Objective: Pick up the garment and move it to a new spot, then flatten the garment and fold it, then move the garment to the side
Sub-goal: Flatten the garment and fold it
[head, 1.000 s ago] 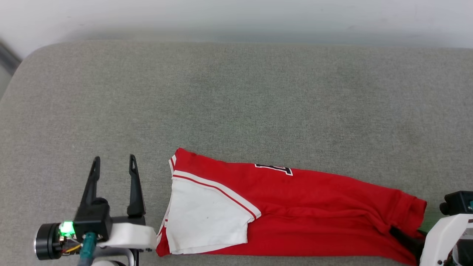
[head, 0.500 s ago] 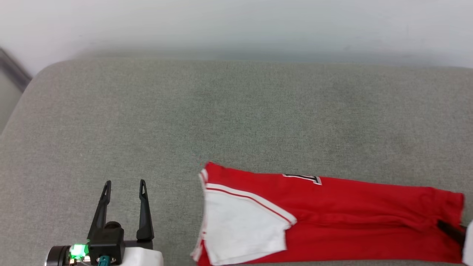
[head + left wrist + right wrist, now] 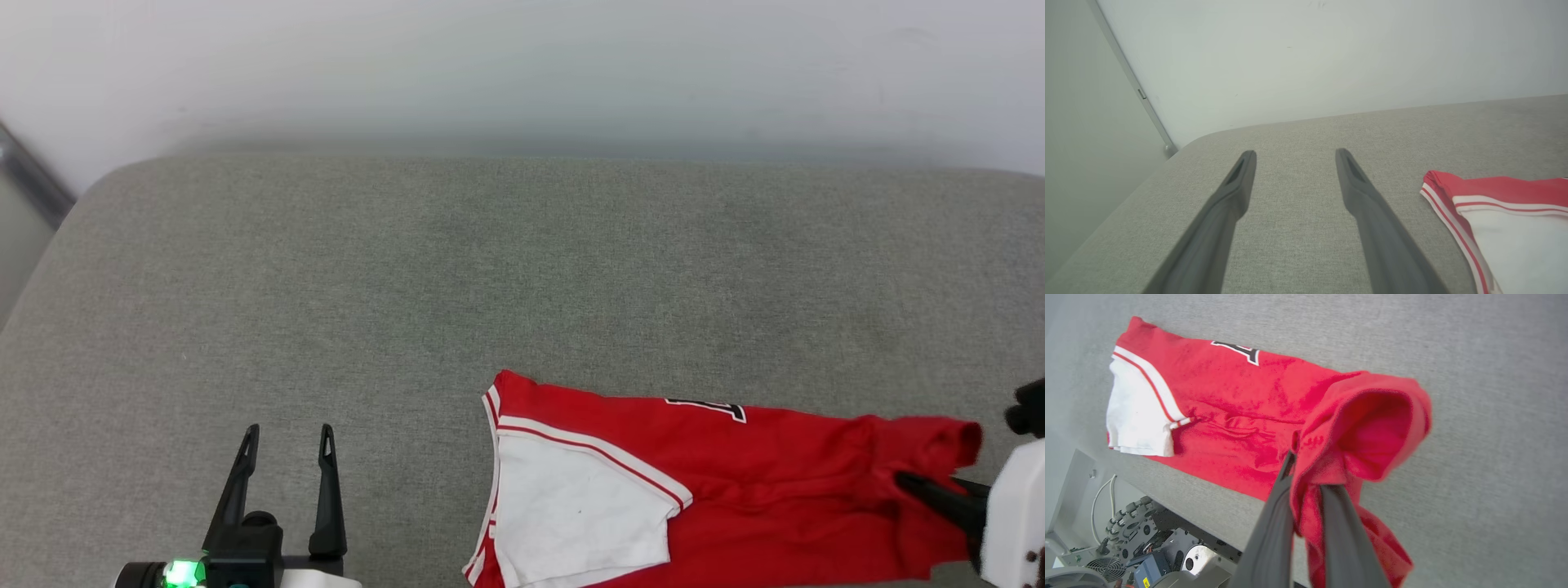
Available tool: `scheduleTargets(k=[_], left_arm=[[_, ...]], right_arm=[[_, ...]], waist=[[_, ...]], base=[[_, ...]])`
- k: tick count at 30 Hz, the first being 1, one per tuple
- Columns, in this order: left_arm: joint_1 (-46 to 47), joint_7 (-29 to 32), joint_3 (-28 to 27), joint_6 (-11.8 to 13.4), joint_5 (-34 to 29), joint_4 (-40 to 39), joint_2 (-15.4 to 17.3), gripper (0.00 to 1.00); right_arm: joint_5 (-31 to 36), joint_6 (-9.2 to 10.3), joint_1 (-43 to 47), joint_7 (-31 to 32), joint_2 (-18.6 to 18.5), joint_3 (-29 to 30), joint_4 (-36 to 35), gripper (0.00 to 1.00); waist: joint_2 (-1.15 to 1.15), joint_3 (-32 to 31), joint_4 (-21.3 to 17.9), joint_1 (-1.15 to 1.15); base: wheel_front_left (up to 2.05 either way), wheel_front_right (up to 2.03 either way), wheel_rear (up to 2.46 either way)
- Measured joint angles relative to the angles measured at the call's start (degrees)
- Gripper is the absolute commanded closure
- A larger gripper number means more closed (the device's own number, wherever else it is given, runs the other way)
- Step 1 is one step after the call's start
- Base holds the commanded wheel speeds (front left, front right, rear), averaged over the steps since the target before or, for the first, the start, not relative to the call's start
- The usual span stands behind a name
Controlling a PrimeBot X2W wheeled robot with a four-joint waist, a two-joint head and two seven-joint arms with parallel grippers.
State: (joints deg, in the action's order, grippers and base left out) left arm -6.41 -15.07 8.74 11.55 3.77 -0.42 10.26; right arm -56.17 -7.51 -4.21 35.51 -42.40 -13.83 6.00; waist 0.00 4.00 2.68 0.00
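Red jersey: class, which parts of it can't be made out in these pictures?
- Lettering: head view, mostly folded under the jersey.
- Near edge: head view, cut off by the bottom edge.
- Right hand tips: right wrist view, partly buried in bunched cloth.

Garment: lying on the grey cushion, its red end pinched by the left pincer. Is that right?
No: it is the right pincer that pinches the garment by its red end, as the right wrist view shows. The rest holds.

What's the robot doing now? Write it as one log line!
left pincer: open, empty | right pincer: shut on garment | garment: gripped end bunched, rest on grey cushion
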Motion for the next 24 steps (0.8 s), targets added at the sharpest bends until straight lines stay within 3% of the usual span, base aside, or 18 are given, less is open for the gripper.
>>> scheduleTargets(k=[5,11,16,24], left_arm=[[0.14,0.0,-0.37,-1.12,-0.7,0.0,-0.45,0.0],[1.48,0.0,-0.54,-1.99,-1.59,0.21,-1.45,0.0],[2.53,0.0,-0.65,-2.43,-2.08,0.22,-1.93,0.0],[5.1,0.0,-0.7,-3.1,-2.53,0.24,-2.82,0.0]], right_arm=[[0.82,0.01,-2.49,2.16,2.35,-3.91,-10.17,1.0],[4.93,0.01,-11.05,6.08,6.92,-13.13,-14.52,1.0],[8.06,0.01,-19.91,7.14,11.95,-22.04,-11.7,1.0],[10.35,0.01,-29.62,5.6,18.97,-35.39,0.6,1.0]], waist=[[0.0,0.69,0.04,0.0],[0.0,2.06,0.46,0.0],[0.0,3.67,0.96,0.0],[0.0,6.85,2.11,0.01]], base=[[0.0,0.0,0.0],[0.0,0.0,0.0],[0.0,0.0,0.0],[0.0,0.0,0.0]])
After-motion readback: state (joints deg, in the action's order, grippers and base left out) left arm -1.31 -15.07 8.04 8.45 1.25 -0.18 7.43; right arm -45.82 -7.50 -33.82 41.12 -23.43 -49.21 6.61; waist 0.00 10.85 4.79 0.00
